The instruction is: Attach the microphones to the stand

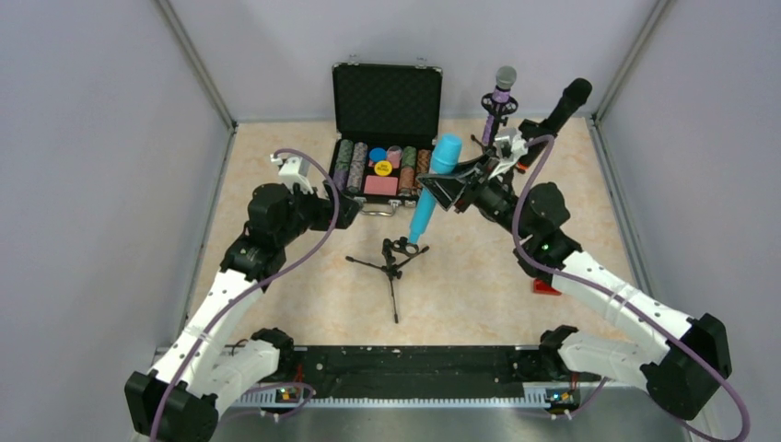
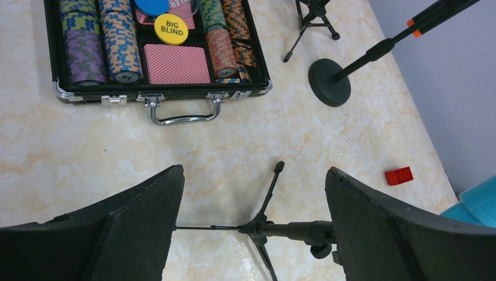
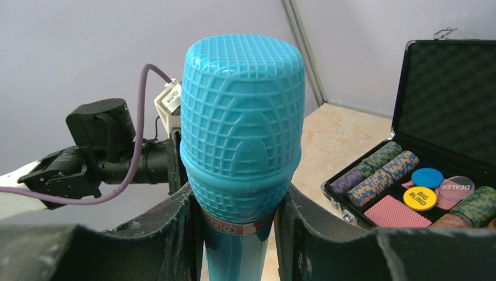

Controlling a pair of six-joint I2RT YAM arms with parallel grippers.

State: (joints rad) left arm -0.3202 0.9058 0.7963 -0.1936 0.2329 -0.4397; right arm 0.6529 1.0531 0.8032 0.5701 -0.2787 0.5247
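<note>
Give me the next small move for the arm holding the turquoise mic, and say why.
Probably lower the turquoise microphone so its tail seats in the clip of the tripod stand. The right tool is shut on it, tilted, tail just beside the clip; the left tool hangs open to the left of the stand.

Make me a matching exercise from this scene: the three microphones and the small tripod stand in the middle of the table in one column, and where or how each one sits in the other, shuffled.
Column one
1. turquoise microphone
2. purple microphone
3. black microphone
4. middle tripod stand

Column two
A. tilted, near the far right corner
B. holds no microphone
C. clamped in the right gripper
D. upright in the rear stand, right of the chip case

Pairs: 1-C, 2-D, 3-A, 4-B
</note>
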